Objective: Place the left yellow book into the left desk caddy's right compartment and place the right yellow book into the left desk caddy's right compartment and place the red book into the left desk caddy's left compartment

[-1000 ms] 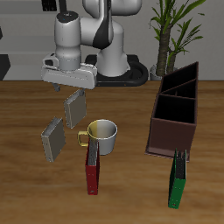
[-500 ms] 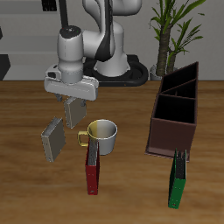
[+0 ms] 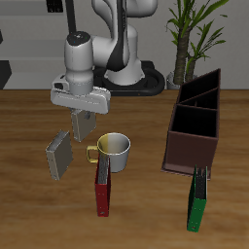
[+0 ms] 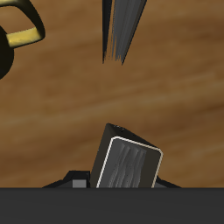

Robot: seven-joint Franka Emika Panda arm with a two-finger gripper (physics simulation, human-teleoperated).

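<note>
**Hand poised over the first grey book**

A wooden counter (image 3: 29,209) fills the frame, with a potted plant (image 3: 195,29) behind it at the top. The hand (image 3: 82,109) hangs in the upper middle of the exterior view, right above the left yellow book (image 3: 83,124). That book stands on edge on the wood, tilted. This is likely deliberate: an upright book offers its thin covers to a pinch from above. The fingers show on either side of the book in the wrist view, but I cannot tell whether they are spread or pressed onto the book. The wrist view shows the book (image 4: 129,166) close under the camera and seemingly resting on the counter.

The hand's position fits the task order, which names this book first. It seems to be at the grasping step, with nothing placed yet.

Counted:
- **Grey books:** two. The other is the right yellow book (image 3: 58,156), lower in the frame and also on edge.
- **Red book:** one (image 3: 102,185), just beside the mug, towards the bottom of the frame.
- **Green book:** one (image 3: 197,199), at the caddy's near end.
- **Mug:** one (image 3: 114,149), at the centre.
- **Caddy:** one (image 3: 185,151), well apart from the hand. No book shows inside it.
</note>
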